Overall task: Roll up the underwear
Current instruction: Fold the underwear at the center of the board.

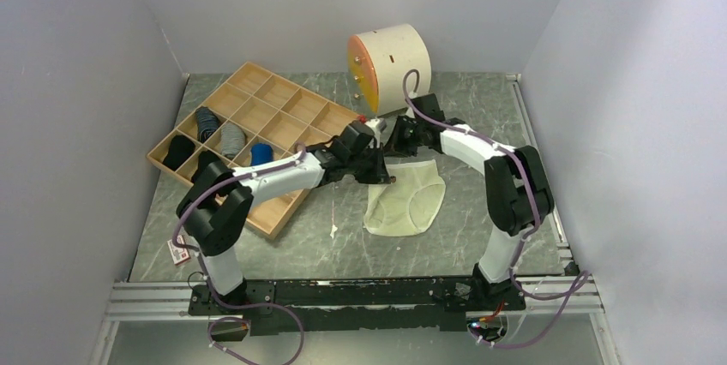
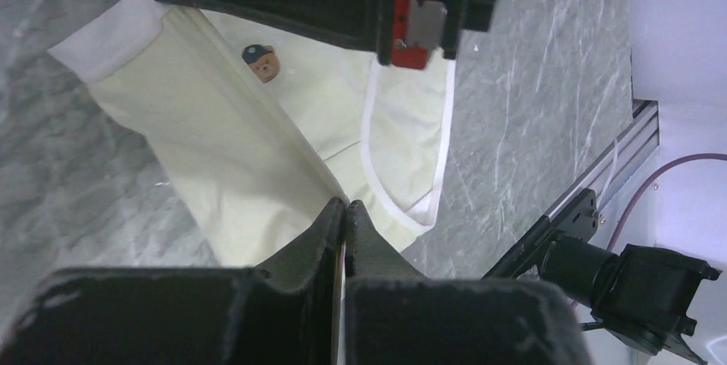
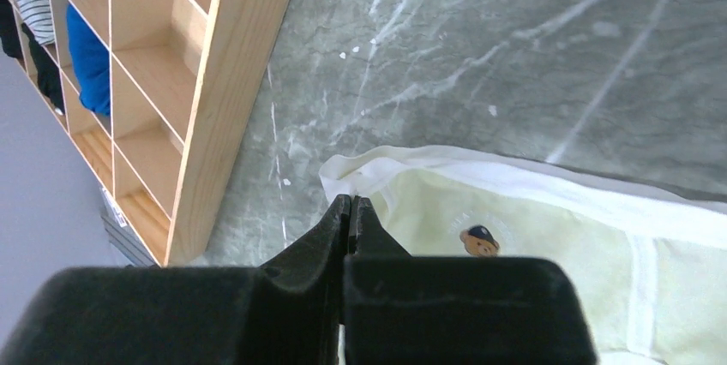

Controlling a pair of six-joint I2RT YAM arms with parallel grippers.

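The underwear (image 1: 410, 200) is pale yellow with a white waistband and a small bear print (image 2: 262, 62). It lies on the grey marbled table, right of centre. My left gripper (image 1: 383, 178) is at its left side, shut (image 2: 345, 207) on a raised fold of the fabric. My right gripper (image 1: 391, 144) is at the far left corner, its jaws shut (image 3: 351, 202) on the white waistband corner (image 3: 339, 178). The bear print (image 3: 480, 239) shows just right of those fingers. Part of the right gripper's black body with a red piece (image 2: 416, 14) fills the top of the left wrist view.
A wooden compartment tray (image 1: 274, 99) sits at the back left, holding rolled dark, striped and blue garments (image 1: 260, 153). A beige cylinder with an orange face (image 1: 390, 56) stands at the back. A small tag (image 1: 177, 251) lies near the left arm's base.
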